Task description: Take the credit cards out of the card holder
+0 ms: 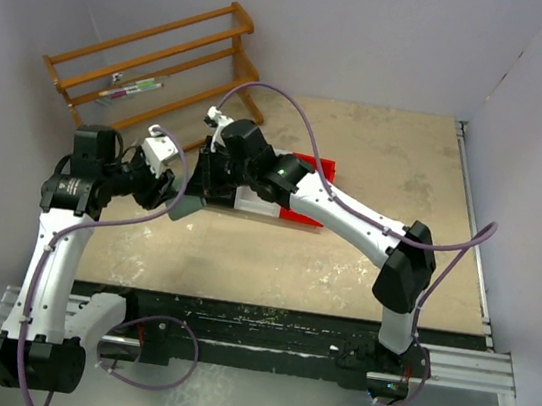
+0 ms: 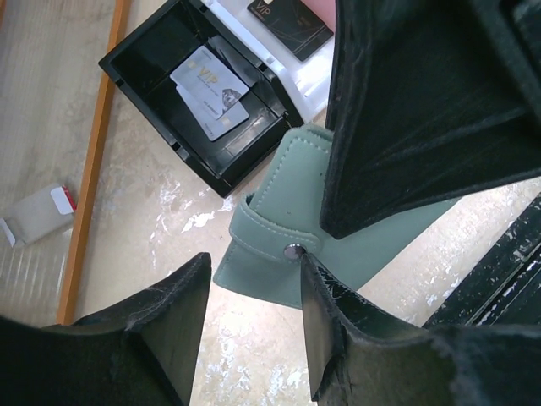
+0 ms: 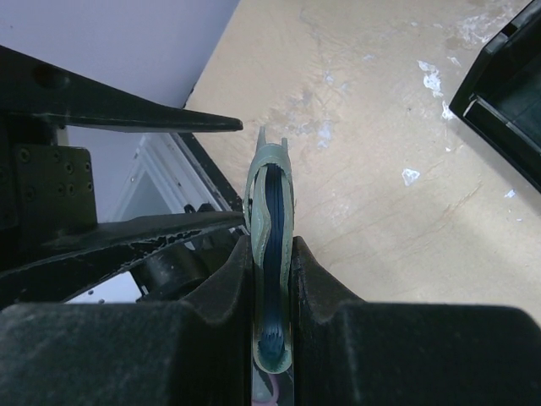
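Holder (image 2: 287, 178) folded, held up on edge off the table (image 1: 363, 266), between the two arms and just in front of the black bin (image 2: 135, 59). Clenched on it: right gripper (image 3: 270, 247), pads squeezing the folded leaves from both sides. Dark layers show between the leaves in the right wrist view; can't tell if they are cards. Not clamped: left gripper (image 2: 254, 275), fingers apart, straddling the holder's snap tab (image 2: 292, 251). One finger touches the tab by the stud, the other stands clear with table showing in the gap. Two silvery cards (image 2: 213, 85) lie overlapping in the black bin. Black card (image 2: 292, 21) marked VIP lies in the white bin (image 1: 256, 202) beside it. Red bin (image 1: 319, 166) next along, partly hidden by the right arm. Wooden rack (image 1: 154, 65) at far left of the table, well apart from the holder.
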Robot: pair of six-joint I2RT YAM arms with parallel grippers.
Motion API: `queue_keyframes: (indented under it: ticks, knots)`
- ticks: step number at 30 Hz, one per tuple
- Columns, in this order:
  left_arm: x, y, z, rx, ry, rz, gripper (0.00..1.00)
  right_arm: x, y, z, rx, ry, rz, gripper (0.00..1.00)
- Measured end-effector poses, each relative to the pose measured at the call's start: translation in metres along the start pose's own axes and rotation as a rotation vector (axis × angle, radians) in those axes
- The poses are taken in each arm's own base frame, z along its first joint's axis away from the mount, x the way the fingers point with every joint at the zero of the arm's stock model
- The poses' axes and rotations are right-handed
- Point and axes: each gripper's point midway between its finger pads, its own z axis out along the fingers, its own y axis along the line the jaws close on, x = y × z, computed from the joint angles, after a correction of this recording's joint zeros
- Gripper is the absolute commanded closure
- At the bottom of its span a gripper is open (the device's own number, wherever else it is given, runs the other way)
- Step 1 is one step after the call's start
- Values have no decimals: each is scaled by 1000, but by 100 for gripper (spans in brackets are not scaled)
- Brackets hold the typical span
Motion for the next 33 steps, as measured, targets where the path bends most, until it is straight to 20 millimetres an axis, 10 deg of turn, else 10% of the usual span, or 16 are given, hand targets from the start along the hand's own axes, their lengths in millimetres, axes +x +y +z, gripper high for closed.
queue_keyframes:
  ticks: [19,33]
  knots:
    - [16,-11,2,29,30,-22,41,22,2,13,6,62,8,100]
    - [10,-9,4,9,-4,-17,59,9,4,10,30,21,20,100]
